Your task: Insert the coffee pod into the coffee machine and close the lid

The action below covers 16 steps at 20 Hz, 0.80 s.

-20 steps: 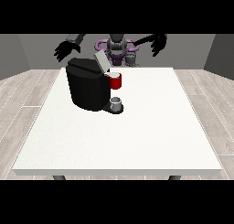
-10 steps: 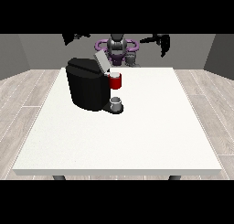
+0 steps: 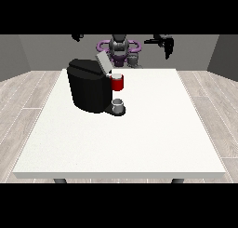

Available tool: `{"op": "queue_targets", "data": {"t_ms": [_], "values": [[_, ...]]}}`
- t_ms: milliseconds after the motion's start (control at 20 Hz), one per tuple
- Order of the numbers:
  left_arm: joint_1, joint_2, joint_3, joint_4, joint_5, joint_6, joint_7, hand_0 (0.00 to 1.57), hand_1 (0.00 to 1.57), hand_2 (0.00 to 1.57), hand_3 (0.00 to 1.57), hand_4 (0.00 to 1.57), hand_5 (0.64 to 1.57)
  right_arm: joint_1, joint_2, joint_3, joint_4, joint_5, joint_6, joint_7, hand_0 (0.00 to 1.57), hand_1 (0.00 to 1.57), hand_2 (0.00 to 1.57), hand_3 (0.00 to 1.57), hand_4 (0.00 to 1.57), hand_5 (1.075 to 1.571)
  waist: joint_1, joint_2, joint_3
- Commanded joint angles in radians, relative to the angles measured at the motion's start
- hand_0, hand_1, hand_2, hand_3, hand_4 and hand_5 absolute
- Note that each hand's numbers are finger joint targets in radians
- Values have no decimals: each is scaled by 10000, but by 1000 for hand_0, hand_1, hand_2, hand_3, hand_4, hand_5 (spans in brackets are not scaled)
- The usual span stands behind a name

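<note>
1. The coffee machine (image 3: 88,90) stands on the white table (image 3: 139,138), toward the far side and at the view's left of centre; its lid (image 3: 102,63) is tilted up and open, slanting away toward 11 o'clock
2. A red holder (image 3: 117,83) sticks out of the machine's front toward 3 o'clock, with a pale disc on top that may be the coffee pod (image 3: 117,76); I cannot tell whether it is fully seated. A grey cup (image 3: 119,104) sits below it on the machine's base
3. The hand at the view's right (image 3: 166,43) hangs high above the table's far edge, fingers pointing down and holding nothing, relaxed rather than curled
4. The hand at the view's left (image 3: 76,36) is only partly visible at the top edge; how its fingers lie cannot be told
5. From the hand at the view's right the lid lies toward 8 o'clock, well apart; from the hand at the view's left it lies toward 5 o'clock and looks nearer, so that arm seems better placed to close the lid
6. No brand, label or writing can be read on the machine or cup
</note>
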Motion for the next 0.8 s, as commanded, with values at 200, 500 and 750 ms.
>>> {"op": "queue_targets", "data": {"t_ms": [200, 500, 750], "values": [[729, -308, -650, -1797, 593, 122, 319, 0, 0, 0, 0, 0, 1571, -1159, 18, 235, 553, 641, 22, -207, 0, 0, 0, 0, 0, 1571, 412, 1029, 1], [1306, 79, -553, -3008, 1390, 171, 873, 0, 0, 0, 0, 0, 1571, -1677, 299, -4, 923, 81, 458, -199, 0, 0, 0, 0, 0, 1571, 107, 1581, 1], [1904, 144, -999, -3951, 1461, 30, 1110, 0, 0, 0, 0, 0, 1571, -2163, -106, -740, 1913, -391, 902, -354, 0, 0, 0, 0, 0, 1571, 221, 1987, 1]]}}
